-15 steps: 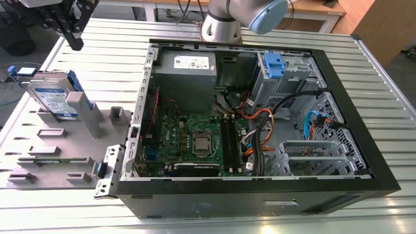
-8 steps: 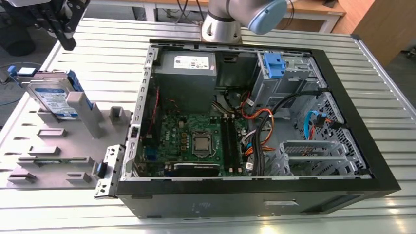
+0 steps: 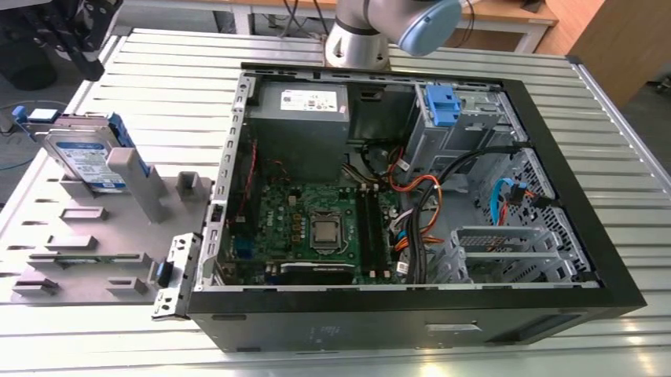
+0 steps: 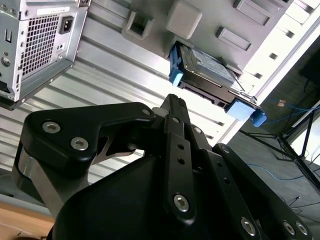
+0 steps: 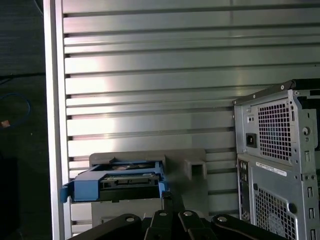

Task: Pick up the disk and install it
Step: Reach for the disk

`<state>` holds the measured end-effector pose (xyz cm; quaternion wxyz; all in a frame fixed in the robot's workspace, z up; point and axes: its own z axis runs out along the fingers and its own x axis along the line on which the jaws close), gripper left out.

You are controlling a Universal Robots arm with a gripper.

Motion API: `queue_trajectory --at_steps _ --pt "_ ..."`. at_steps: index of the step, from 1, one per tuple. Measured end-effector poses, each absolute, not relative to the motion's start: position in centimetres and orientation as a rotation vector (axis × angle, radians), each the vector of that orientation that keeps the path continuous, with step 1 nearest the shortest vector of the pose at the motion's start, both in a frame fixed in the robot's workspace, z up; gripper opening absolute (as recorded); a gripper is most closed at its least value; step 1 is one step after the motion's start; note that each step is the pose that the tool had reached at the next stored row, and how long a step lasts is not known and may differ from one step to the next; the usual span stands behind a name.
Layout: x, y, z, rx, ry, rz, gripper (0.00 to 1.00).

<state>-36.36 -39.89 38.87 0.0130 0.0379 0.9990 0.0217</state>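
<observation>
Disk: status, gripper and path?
Gripper short of disk, no contact. Disk on edge in grey fixture, outside the case. Nothing between them.

The exterior view looks steeply down into the open computer case [image 3: 419,326]. Both wrist views, near the case's rear, share that rear and the disk [image 4: 206,66] beside it.

Blue-bracketed disk [image 3: 89,157] (labelled) on edge in grey rack [image 3: 105,229]
</observation>
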Motion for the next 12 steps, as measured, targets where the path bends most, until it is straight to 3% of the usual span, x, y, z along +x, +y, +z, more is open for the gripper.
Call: queue_trajectory --at_steps 12 --pt "-38.2 -39.9 38.8 0.118 3.112 0.068 0.11"
